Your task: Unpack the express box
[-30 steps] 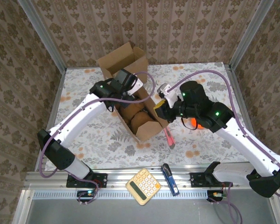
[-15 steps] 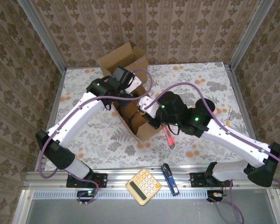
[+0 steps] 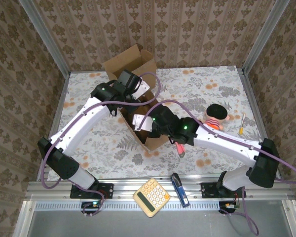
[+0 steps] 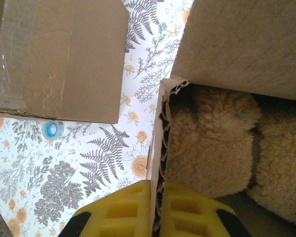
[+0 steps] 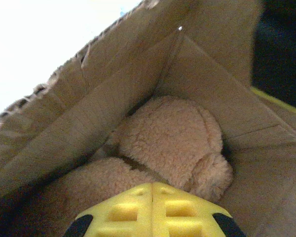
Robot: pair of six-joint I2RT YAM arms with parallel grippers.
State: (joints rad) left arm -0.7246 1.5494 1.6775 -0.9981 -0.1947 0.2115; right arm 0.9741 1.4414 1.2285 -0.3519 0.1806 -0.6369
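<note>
The brown cardboard express box (image 3: 155,140) stands open in the middle of the floral-patterned counter (image 3: 89,143), its flaps raised toward the far wall. Inside it lies a tan plush bear (image 5: 172,143), filling the bottom of the box and pressed against the walls.

The left hand (image 4: 157,192) is clamped on the top edge of one box wall: the corrugated edge runs up between its two yellow fingers (image 4: 118,207), one outside the box and one inside, just beside the bear.

The right hand (image 5: 152,190) is inside the box from the near side, its yellow fingers pressed together, just above the bear's fur; whether they touch it I cannot tell.

Right of the box on the counter lie a pink-handled utility knife (image 3: 179,147), close to the box's near corner, and a small doll with black hair and an orange striped top (image 3: 214,116). A yellow calculator (image 3: 151,197) and a blue-and-black pocket tool (image 3: 180,189) rest on the metal rail at the near edge.
</note>
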